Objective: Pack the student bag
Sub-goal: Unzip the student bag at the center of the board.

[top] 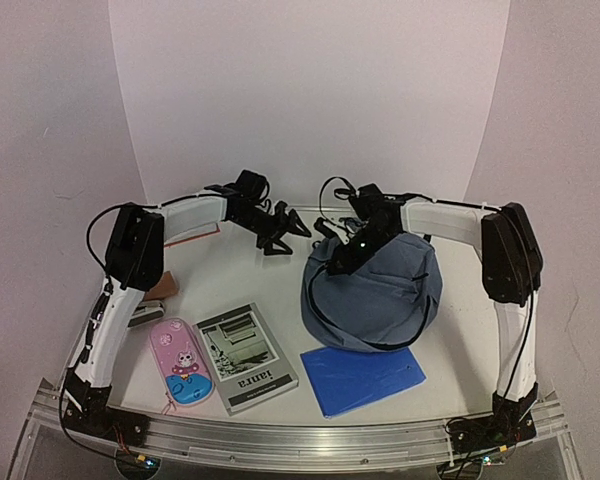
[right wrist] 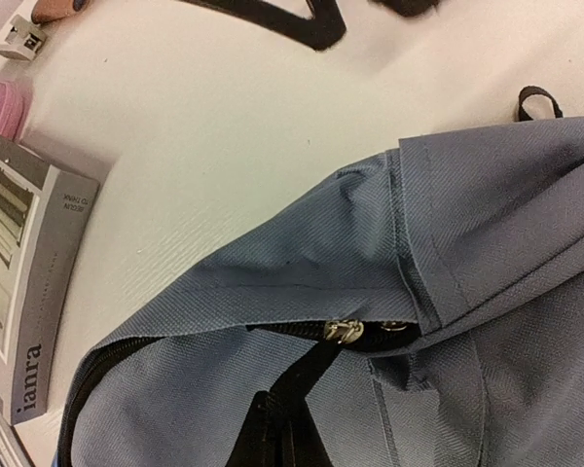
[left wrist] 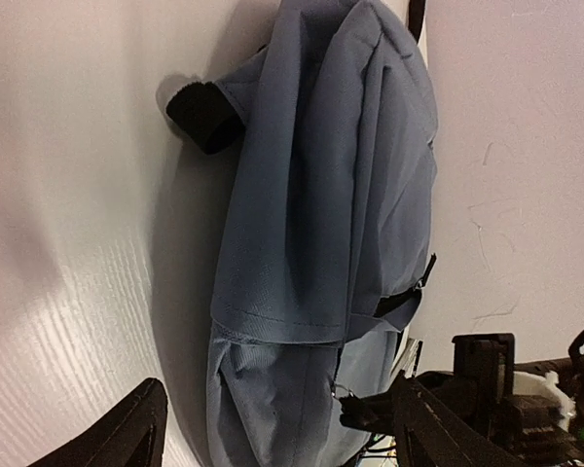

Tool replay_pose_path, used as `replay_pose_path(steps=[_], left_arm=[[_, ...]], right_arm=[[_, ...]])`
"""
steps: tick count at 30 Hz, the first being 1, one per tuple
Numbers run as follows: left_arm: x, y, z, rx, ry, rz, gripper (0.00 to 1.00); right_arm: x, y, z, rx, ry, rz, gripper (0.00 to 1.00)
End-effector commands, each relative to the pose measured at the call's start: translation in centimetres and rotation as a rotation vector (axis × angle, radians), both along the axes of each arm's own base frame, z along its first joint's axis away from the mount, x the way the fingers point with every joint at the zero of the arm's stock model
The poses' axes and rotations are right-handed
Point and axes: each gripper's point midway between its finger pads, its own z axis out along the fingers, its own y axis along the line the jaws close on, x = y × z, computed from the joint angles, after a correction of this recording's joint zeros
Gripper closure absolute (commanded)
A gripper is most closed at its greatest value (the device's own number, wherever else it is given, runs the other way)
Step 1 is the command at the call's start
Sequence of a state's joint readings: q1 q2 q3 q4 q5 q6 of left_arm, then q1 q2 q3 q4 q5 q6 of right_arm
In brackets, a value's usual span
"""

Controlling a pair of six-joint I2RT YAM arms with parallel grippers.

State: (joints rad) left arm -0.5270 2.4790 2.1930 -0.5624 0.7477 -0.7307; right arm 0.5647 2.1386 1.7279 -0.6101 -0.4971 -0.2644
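The student bag (top: 375,295) is a slate-blue fabric backpack lying at centre right of the table. My right gripper (top: 346,254) rests on the bag's upper left edge. In the right wrist view it (right wrist: 282,409) is shut on the black zipper pull strap (right wrist: 311,368), just below the silver slider (right wrist: 346,331). The zipper is partly open at lower left. My left gripper (top: 285,232) hovers open and empty just left of the bag's top. In the left wrist view its fingers (left wrist: 127,433) spread wide on either side of the bag (left wrist: 321,195).
A grey book (top: 245,357), a pink pencil case (top: 180,362) and a bright-blue folder (top: 363,377) lie along the front. A brown object (top: 163,288) and a small grey item (top: 145,317) sit by the left arm. White walls close in behind.
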Motion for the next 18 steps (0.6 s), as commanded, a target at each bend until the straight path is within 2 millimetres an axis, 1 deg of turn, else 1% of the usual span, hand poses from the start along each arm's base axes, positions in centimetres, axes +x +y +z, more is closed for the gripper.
replay_pose_path(steps=[1, 6, 9, 12, 14, 16, 17, 18], left_arm=[[-1.2, -3.5, -0.4, -0.067, 0.017, -0.051, 0.2], [-2.3, -5.1, -2.3, -0.071, 0.055, -0.067, 0.24], [-2.5, -5.7, -2.3, -0.093, 0.06, -0.072, 0.33], [-2.1, -5.9, -1.6, -0.124, 0.049, -0.061, 0.53], [-1.5, -5.9, -1.2, -0.136, 0.044, -0.038, 0.7], [-0.8, -5.7, -0.8, -0.154, 0.044, -0.01, 0.89], [-0.3, -5.4, -0.7, -0.163, 0.053, 0.014, 0.96], [0.2, -5.1, -0.7, -0.168, 0.058, 0.042, 0.99]], right_arm=[[-0.7, 0.9, 4.3, 0.061, -0.069, 0.039, 1.0], [-0.5, 1.3, 5.7, 0.083, -0.084, 0.043, 1.0], [-0.8, 1.6, 6.1, 0.09, -0.08, 0.053, 1.0], [-1.6, 1.7, 6.3, 0.091, -0.065, 0.068, 1.0], [-2.3, 1.9, 6.5, 0.096, -0.056, 0.085, 1.0], [-3.2, 1.8, 6.8, 0.097, -0.047, 0.098, 1.0], [-3.6, 1.6, 6.9, 0.097, -0.044, 0.105, 1.0], [-4.2, 1.5, 7.1, 0.097, -0.039, 0.111, 1.0]])
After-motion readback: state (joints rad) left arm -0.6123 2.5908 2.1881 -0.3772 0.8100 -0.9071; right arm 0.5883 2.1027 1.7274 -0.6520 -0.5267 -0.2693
